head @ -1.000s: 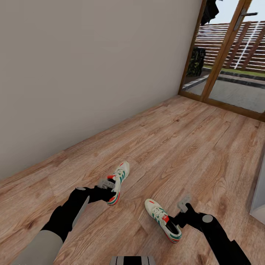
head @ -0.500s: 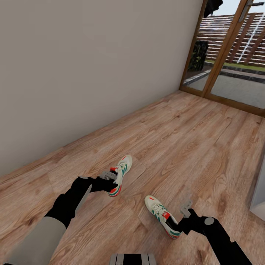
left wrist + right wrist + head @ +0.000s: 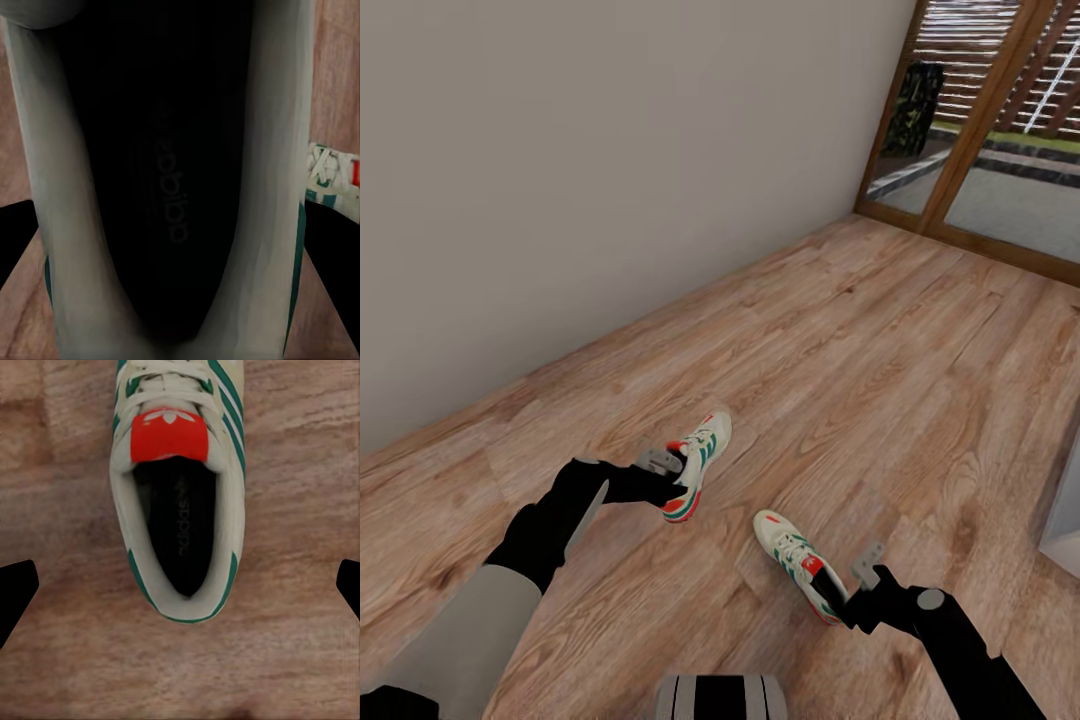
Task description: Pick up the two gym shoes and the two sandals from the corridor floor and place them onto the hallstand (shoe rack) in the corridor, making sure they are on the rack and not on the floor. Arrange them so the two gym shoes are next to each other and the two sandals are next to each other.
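Observation:
Of the two cream gym shoes with green stripes, only the right one is on the wood corridor floor (image 3: pixel 880 370). My left gripper (image 3: pixel 666 478) is shut on the heel end of the left gym shoe (image 3: pixel 703 452), which is held up off the floor. In the left wrist view the dark opening of this gym shoe (image 3: pixel 172 210) sits between the fingers of the left gripper (image 3: pixel 176 247). The right gym shoe (image 3: pixel 792 560) lies flat. My right gripper (image 3: pixel 848 592) hangs open over its heel, and in the right wrist view the right gripper (image 3: pixel 180 585) has its fingers spread wide of the shoe (image 3: pixel 180 442). The sandals are out of view.
A plain beige wall (image 3: pixel 610 150) runs along the left. A wood-framed glass door (image 3: pixel 960 170) stands at the far right. A pale-grey furniture corner (image 3: pixel 1063 520) shows at the right edge; I cannot tell if it is the hallstand. Bare floor stretches ahead.
The head camera has tilted down, shifting the whole picture. The left gripper stays on its shoe. The right gripper has come closer to the right shoe's heel.

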Controlling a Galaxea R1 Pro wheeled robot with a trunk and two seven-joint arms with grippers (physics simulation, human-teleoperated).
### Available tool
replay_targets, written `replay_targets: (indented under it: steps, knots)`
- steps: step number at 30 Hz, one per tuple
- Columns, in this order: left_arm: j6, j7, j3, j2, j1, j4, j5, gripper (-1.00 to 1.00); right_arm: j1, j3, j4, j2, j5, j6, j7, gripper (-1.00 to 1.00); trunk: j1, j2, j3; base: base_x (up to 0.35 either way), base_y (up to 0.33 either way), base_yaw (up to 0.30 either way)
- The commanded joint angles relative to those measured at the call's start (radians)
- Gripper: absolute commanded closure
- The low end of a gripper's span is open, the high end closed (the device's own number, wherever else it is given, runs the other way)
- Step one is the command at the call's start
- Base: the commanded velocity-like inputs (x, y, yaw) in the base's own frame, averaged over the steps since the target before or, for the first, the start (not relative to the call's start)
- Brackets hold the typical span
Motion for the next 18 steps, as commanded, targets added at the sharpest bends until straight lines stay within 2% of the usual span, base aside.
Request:
replay_targets:
  steps: [1, 13, 15, 18]
  knots:
    - [0.005, -0.004, -0.001, 0.0, -0.001, -0.001, 0.001, 1.0, -0.001, -0.002, -0.003, 0.001, 0.007, 0.003, 0.007, -1.0, 0.0, -0.001, -0.006, 0.0, 0.0, 0.0]
    - [0.005, -0.006, -0.003, 0.001, -0.001, -0.001, 0.001, 1.0, 0.0, -0.002, -0.035, 0.004, 0.008, 0.003, 0.004, -1.0, 0.006, -0.003, -0.072, 0.0, 0.0, 0.0]
    - [0.004, -0.005, -0.003, 0.001, 0.0, -0.001, 0.001, 1.0, -0.001, -0.001, -0.035, 0.004, 0.008, 0.004, -0.023, -1.0, 0.006, -0.004, -0.082, 0.0, 0.0, 0.0]
    - [0.004, -0.004, -0.003, 0.001, 0.001, -0.001, 0.001, 1.0, -0.001, 0.002, -0.034, 0.007, 0.006, 0.004, -0.106, -1.0, 0.006, -0.004, -0.083, 0.0, 0.0, 0.0]
